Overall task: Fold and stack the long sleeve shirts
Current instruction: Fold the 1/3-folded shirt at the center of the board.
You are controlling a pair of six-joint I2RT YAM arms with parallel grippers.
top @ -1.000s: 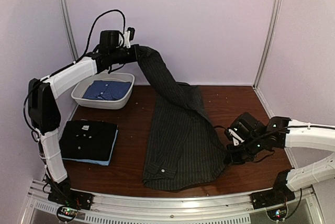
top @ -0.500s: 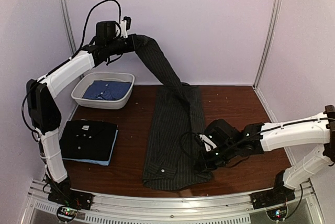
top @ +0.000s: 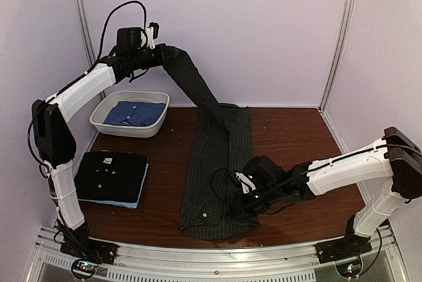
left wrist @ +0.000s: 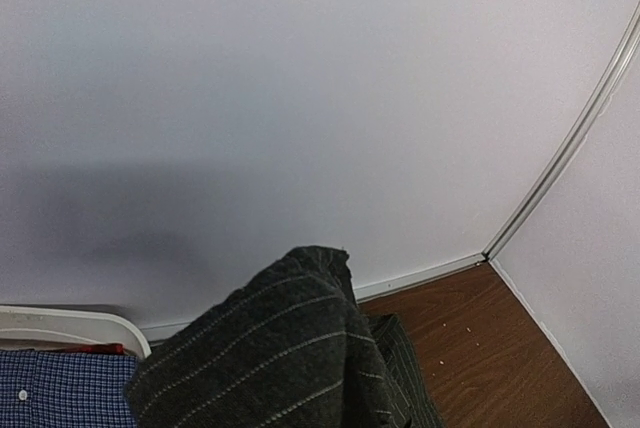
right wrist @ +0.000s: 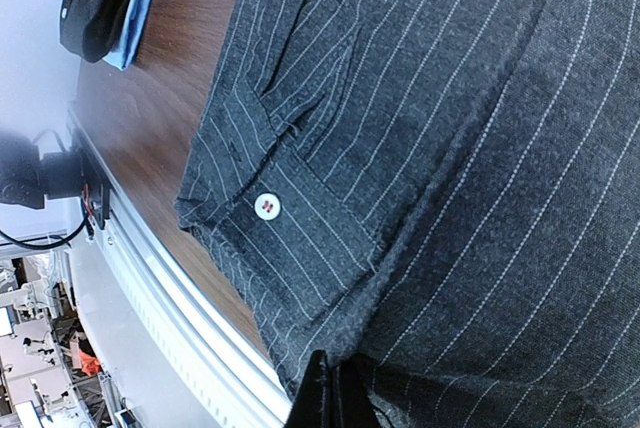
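Observation:
A dark charcoal pinstriped long sleeve shirt [top: 214, 170] lies lengthwise down the middle of the table. My left gripper [top: 157, 54] is shut on one of its sleeves and holds that sleeve high near the back wall, so the cloth [left wrist: 270, 358] hangs taut and hides the fingers. My right gripper [top: 241, 201] is low over the shirt's near right part, shut on a folded edge of the shirt [right wrist: 450, 148]. The dark fingertips [right wrist: 322, 400] pinch that edge. A cuff with a white button [right wrist: 267, 206] lies flat near the front. A folded black shirt [top: 111, 175] rests on a light blue one at the left.
A white oval tub [top: 158, 118] at the back left holds a folded blue checked shirt [top: 135, 112]. The metal front rail [top: 217, 257] runs along the near edge. Walls close in the back and both sides. Bare brown tabletop [top: 297, 130] shows at the right.
My right gripper has swept left across the table, carrying the shirt's right edge over onto its body. My left gripper has shifted slightly up and left, still holding the sleeve.

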